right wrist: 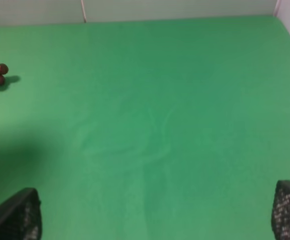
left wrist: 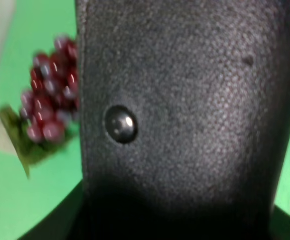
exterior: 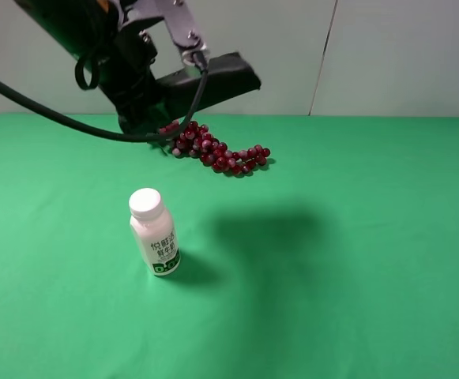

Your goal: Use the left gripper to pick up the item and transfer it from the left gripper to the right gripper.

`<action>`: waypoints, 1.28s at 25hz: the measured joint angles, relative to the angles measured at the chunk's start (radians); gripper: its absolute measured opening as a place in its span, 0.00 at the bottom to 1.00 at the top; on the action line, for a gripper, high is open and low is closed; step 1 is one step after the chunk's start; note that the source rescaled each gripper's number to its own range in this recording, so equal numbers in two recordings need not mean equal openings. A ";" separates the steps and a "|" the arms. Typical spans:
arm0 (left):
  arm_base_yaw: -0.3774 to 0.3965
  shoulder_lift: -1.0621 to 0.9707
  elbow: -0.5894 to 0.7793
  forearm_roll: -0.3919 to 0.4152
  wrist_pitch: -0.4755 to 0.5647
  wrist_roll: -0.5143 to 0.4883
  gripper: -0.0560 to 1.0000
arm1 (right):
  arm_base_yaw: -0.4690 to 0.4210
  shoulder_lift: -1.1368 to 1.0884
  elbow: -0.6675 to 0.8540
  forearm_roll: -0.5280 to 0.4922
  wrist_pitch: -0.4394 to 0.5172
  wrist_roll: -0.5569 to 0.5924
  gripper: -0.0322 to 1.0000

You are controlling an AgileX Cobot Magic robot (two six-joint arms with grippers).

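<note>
The left gripper (exterior: pixel 156 93) squeezes the item (exterior: pixel 217 77) up in the air over the tabletop, left of centre, while the right gripper (right wrist: pixel 152 215) is spread wide apart.

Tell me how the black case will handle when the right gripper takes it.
The black case juts sideways from one held end without drooping, so it is probably fairly stiff and light. Its pebbled grain in the left wrist view suggests decent grip, not slippery.

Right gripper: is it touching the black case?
Apart. The right wrist view shows the right gripper open, only green cloth between its fingers; the exterior high view shows the black case aloft at back left.
</note>
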 joint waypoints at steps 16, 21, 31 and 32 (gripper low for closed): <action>-0.107 0.000 -0.048 -0.020 0.041 0.105 0.09 | 0.000 0.317 -0.061 0.377 -0.139 -0.098 1.00; -0.108 0.000 -0.048 -0.023 0.052 0.113 0.09 | 0.000 0.436 -0.066 0.640 -0.190 -0.267 1.00; -0.108 0.000 -0.049 -0.054 0.088 0.215 0.09 | 0.000 0.716 -0.069 1.038 -0.242 -0.672 1.00; -0.108 0.000 -0.049 -0.070 0.092 0.234 0.09 | 0.000 0.753 -0.069 1.080 -0.243 -0.724 1.00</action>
